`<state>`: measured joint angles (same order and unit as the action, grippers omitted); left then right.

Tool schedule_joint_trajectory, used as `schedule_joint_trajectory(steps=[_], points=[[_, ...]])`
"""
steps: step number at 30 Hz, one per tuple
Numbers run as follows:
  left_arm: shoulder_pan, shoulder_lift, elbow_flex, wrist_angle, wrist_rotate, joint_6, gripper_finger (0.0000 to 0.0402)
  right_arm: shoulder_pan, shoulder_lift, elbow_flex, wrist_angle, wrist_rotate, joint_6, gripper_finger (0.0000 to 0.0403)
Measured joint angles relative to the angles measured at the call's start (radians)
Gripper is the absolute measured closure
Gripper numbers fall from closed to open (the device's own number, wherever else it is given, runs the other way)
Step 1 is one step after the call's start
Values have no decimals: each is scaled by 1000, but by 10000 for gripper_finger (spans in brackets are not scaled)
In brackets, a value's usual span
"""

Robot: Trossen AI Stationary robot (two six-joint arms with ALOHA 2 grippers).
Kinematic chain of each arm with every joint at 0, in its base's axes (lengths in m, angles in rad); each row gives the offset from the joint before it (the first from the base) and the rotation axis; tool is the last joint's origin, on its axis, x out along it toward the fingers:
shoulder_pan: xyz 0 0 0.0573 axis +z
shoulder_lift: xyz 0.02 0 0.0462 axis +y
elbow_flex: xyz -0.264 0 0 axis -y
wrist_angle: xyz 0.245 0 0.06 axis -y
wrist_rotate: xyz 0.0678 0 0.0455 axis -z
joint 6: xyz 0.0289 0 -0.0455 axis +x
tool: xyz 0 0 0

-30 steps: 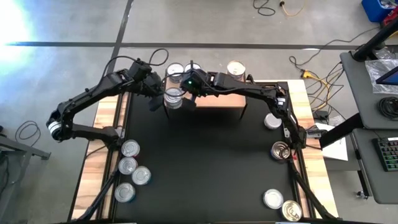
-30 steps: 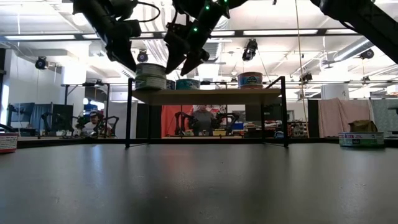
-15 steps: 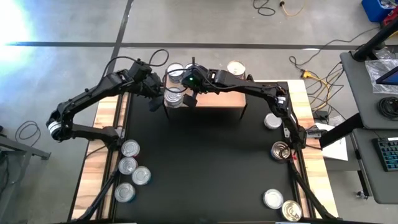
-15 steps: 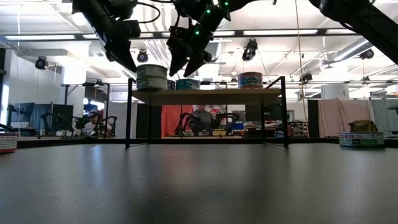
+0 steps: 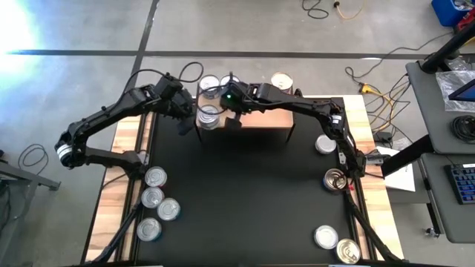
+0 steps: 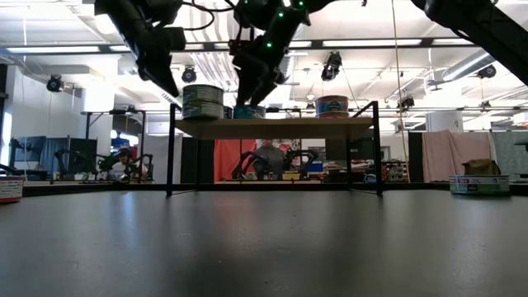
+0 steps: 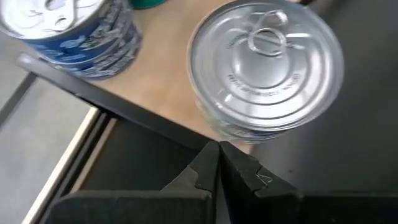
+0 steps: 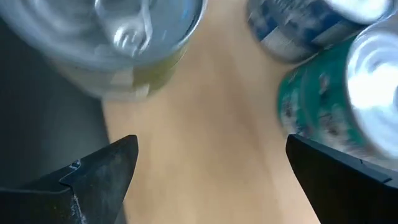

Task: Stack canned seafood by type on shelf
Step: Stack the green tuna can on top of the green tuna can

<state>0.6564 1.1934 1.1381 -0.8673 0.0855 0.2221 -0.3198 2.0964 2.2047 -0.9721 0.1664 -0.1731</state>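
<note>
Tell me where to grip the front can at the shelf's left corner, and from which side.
Grip the can across its round side wall, coming straight down from above. It stands upright on the shelf with its flat lid up, and other cans sit close behind it, so a level approach looks crowded. The open right gripper already hangs beside it.

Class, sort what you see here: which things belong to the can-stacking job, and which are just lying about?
Job:
- shelf
- tins on shelf
- four tins, near left
- tins along right edge
- left end effector, shut, beside the shelf
- right end effector, open over the shelf

Lying about:
- floor cables
- keyboard
- person behind the table
</note>
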Motion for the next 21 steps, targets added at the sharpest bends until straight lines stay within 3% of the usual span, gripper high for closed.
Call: schedule_joint_trajectory(steps=[7,12,18,21], points=[[0,0,0,52,-44,4,402,8,0,0,103,-200,141,3],[-1,0,-1,56,-43,-17,402,10,0,0,171,-188,154,3],[-10,0,-2,32,33,-73,402,9,0,0,143,-67,83,3],[-28,0,-2,32,36,-78,402,7,0,0,135,-58,67,3]])
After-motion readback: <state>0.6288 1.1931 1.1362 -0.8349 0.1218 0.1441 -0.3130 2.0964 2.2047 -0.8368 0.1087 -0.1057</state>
